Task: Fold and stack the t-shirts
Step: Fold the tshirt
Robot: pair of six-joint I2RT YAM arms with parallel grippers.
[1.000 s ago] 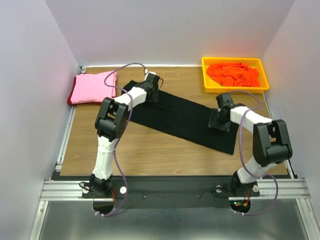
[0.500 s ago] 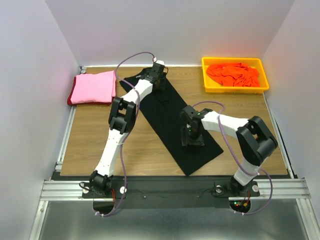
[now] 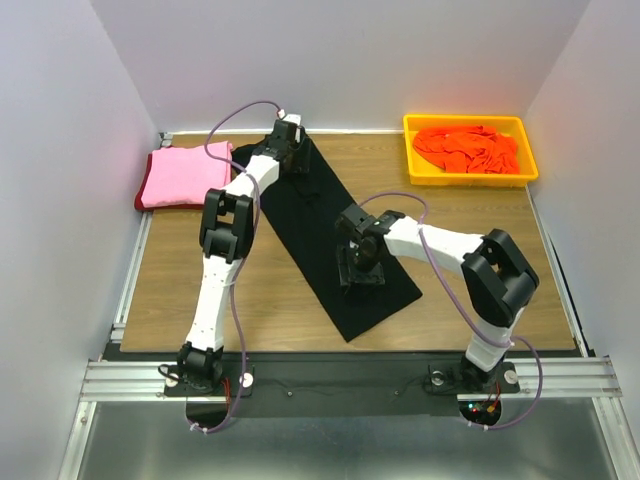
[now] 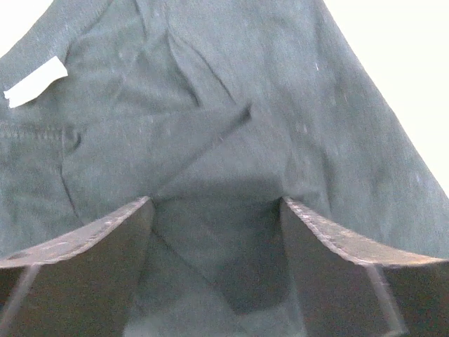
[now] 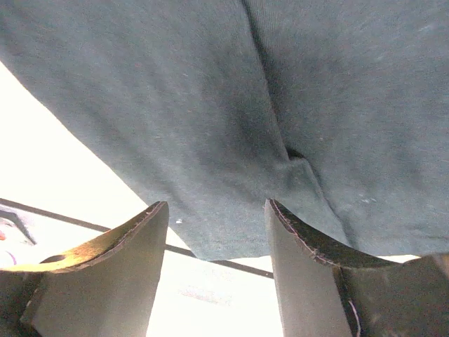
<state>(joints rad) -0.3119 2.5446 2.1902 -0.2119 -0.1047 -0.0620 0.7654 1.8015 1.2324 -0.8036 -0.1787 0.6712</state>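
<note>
A black t-shirt, folded into a long strip, lies diagonally on the wooden table from the far left-centre toward the near middle. My left gripper sits over its far end, jaws wide open, with the cloth and a white label lying flat below them. My right gripper rests on the strip's near part, open; the shirt's near corner shows just ahead of its fingers. A folded pink t-shirt lies on a dark red one at far left.
A yellow tray at the far right holds a crumpled bright orange t-shirt. White walls close in the table on three sides. A metal rail runs along the left edge.
The black strip has swung from lying across the table to a steep diagonal. The right arm dragged its end left and nearer; the left gripper shifted toward the far edge and opened wider.
</note>
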